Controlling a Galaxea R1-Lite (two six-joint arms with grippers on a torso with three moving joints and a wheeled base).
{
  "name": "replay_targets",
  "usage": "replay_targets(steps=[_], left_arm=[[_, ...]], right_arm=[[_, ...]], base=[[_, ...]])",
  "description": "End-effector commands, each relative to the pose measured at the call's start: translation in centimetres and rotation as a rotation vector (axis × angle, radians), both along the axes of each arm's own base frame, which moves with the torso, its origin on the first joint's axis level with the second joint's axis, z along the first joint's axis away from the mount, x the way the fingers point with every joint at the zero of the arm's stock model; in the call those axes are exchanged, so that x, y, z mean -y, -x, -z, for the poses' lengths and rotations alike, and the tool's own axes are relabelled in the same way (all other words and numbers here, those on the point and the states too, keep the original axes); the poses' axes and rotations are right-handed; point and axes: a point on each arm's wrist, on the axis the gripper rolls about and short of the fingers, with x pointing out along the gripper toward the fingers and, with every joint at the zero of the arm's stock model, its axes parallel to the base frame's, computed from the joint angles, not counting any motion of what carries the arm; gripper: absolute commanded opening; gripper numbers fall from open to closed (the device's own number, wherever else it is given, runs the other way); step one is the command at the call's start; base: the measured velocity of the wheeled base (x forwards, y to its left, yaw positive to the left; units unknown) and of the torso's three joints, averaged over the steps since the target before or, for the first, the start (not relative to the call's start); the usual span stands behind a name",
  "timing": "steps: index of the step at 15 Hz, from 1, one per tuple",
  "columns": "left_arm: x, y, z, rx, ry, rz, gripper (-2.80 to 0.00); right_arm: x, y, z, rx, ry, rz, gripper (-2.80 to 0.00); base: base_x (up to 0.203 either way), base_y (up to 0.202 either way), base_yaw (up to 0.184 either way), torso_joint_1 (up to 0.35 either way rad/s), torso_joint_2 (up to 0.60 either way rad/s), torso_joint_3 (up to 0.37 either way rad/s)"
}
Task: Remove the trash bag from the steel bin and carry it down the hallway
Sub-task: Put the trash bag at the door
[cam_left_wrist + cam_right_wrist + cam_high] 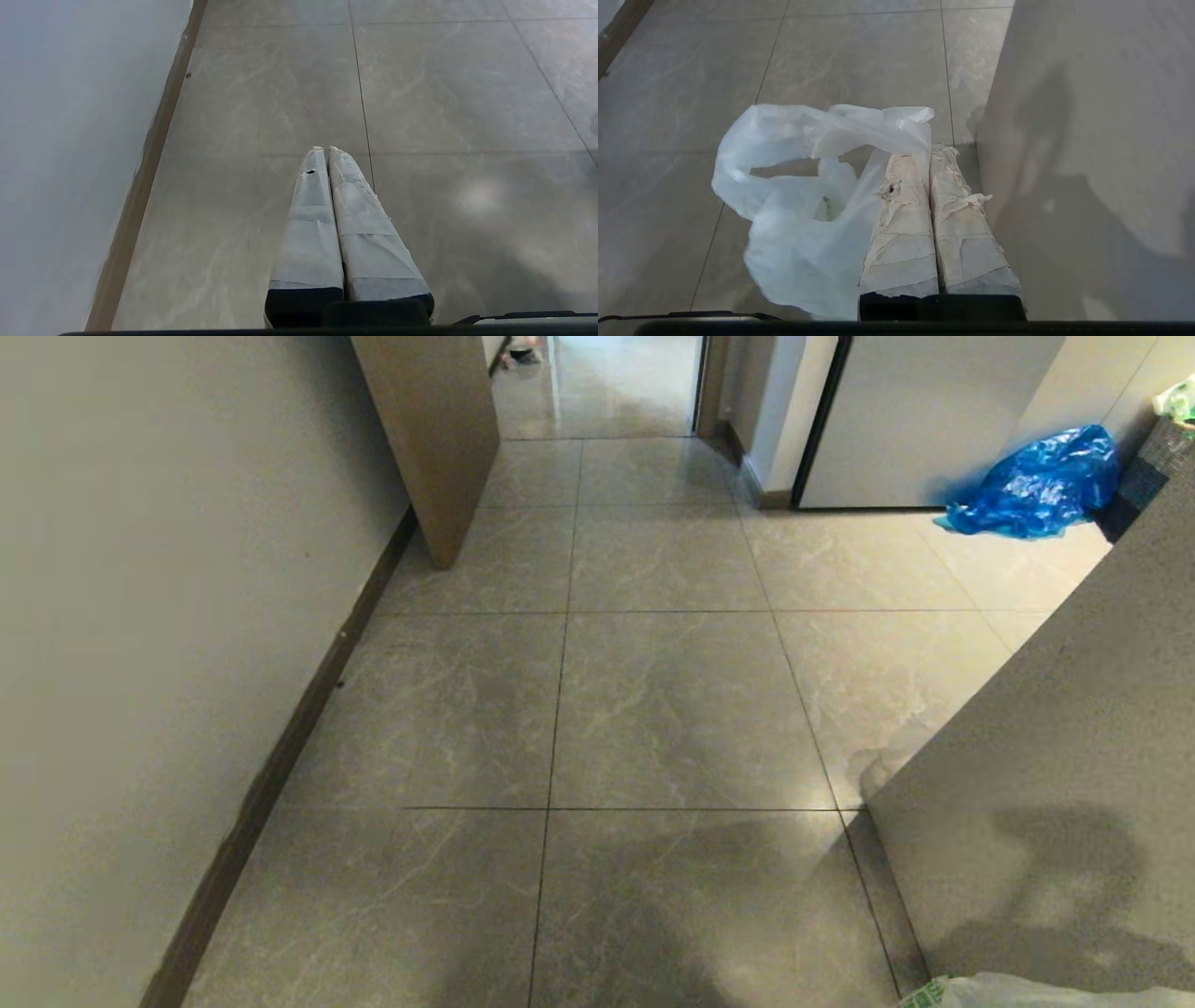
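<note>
The trash bag (798, 219), thin whitish crinkled plastic, hangs beside my right gripper (927, 151), whose taped fingers are shut on a fold of it near the tips. A corner of the trash bag (1027, 991) with green print peeks in at the bottom right of the head view. My left gripper (325, 150) is shut with nothing in it, held over the floor near the left wall. The hallway floor (672, 700) of grey marble-look tiles runs ahead. The steel bin is out of view.
A pale wall (140, 616) with a dark baseboard (280, 756) lines the left. A wall corner (1055, 784) juts in at the right. A brown door (439, 429) stands open ahead left. A shiny blue plastic bag (1036, 485) lies far right.
</note>
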Motion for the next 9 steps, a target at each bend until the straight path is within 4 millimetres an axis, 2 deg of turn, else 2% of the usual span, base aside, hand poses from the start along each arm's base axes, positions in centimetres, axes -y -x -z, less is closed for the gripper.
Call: replay_targets(steps=[1,9], left_arm=[[0.0,0.0,0.0,0.0,0.0,0.0,-2.8],[0.0,0.0,0.0,0.0,0.0,0.0,-2.8]], right_arm=[[0.0,-0.01,-0.01,0.0,0.0,0.0,-2.8],[0.0,-0.01,-0.01,0.0,0.0,0.0,-2.8]], base=[[0.182,0.0,-0.003,0.0,0.0,0.005],[0.182,0.0,-0.003,0.004,0.0,0.002]])
